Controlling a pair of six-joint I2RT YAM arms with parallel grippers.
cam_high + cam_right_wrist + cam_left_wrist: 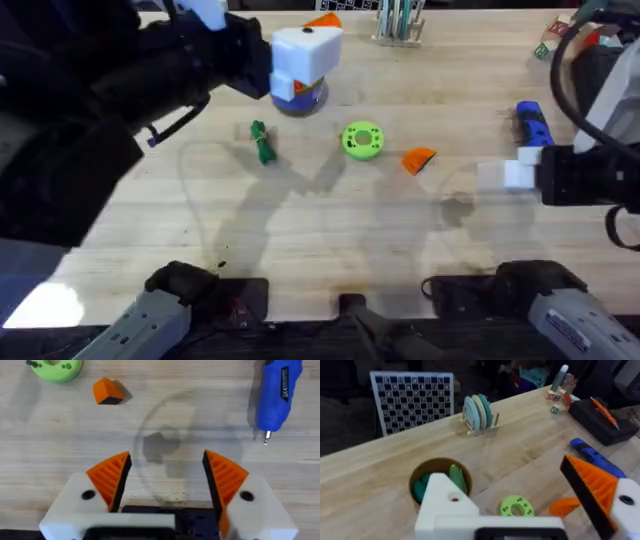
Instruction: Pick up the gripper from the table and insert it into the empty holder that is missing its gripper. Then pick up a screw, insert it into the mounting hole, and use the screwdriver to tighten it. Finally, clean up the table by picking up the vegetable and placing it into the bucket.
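Nothing done yet: the orange wedge lies on the tabletop (45,455) just ahead of the released right hand (165,477). Left hand (520,510), one pad missing, spread and grasping nothing; vegetable (261,141) unbinned.

1. The pale wooden surface (60,435) shows fine straight grain with a soft satin sheen.
2. The small loose orange plastic wedge (107,391) looks matt.
3. The blue pen-shaped plastic screwdriver (277,392) is smooth and slightly glossy, with a thin bare metal tip.
4. The right arm's white plastic fingers (260,505) look matt; their orange pads are ribbed.
5. The flat lime-green plastic disc (56,367) is dotted with small holes.
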